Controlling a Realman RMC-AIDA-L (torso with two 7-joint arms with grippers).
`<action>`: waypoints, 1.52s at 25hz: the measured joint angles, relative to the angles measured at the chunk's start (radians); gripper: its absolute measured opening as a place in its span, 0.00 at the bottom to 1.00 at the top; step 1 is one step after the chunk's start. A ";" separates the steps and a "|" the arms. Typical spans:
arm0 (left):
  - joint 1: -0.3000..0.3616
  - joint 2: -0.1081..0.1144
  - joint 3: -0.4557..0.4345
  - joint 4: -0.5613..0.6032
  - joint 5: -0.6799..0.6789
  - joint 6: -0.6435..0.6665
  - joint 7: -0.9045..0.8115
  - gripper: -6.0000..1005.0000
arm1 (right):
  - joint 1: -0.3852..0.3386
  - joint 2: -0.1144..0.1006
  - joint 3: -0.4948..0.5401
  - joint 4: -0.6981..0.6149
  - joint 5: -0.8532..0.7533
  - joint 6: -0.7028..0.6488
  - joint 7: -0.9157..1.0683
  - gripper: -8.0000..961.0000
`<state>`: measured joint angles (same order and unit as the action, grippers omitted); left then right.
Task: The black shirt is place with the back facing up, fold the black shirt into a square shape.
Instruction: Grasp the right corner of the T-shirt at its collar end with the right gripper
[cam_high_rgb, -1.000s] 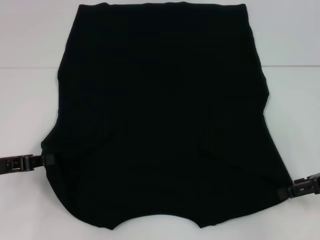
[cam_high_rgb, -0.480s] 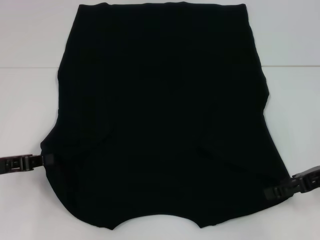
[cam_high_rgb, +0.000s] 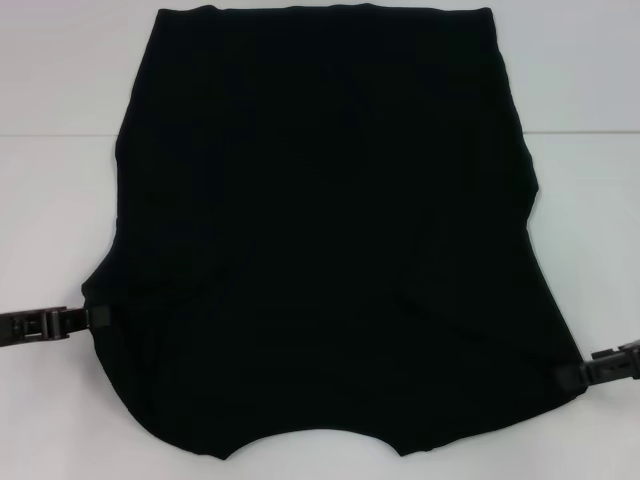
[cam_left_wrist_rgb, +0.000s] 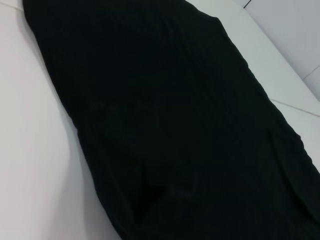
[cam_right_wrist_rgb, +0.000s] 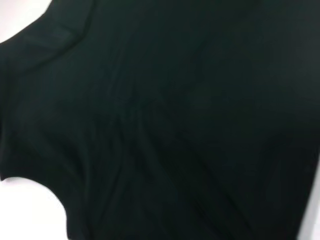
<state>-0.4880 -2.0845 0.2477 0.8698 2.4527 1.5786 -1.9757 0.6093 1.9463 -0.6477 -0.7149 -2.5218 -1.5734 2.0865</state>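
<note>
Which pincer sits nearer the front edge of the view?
The right pincer, at the black shirt's right edge; the left pincer sits farther up, at its left edge.

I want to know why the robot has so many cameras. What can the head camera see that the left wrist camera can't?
Only the head view shows both end effectors: the left end effector at the near left sleeve edge, the right end effector at the near right edge, plus the whole outline of the black shirt. The left wrist view shows close-up folds in the cloth. Both show the shirt on the white table.
</note>
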 joint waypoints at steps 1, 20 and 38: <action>-0.002 0.000 0.000 -0.002 0.000 0.000 0.000 0.03 | -0.003 0.000 0.000 0.000 0.000 0.002 0.000 0.97; -0.010 0.007 -0.003 -0.005 -0.001 -0.003 0.003 0.03 | -0.004 0.009 -0.007 0.008 -0.001 0.021 0.001 0.97; -0.018 0.006 -0.002 -0.005 -0.001 -0.003 0.004 0.03 | 0.003 0.029 -0.011 0.015 -0.015 0.036 0.001 0.97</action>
<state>-0.5057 -2.0784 0.2455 0.8652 2.4513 1.5754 -1.9714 0.6124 1.9752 -0.6584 -0.7004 -2.5366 -1.5378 2.0878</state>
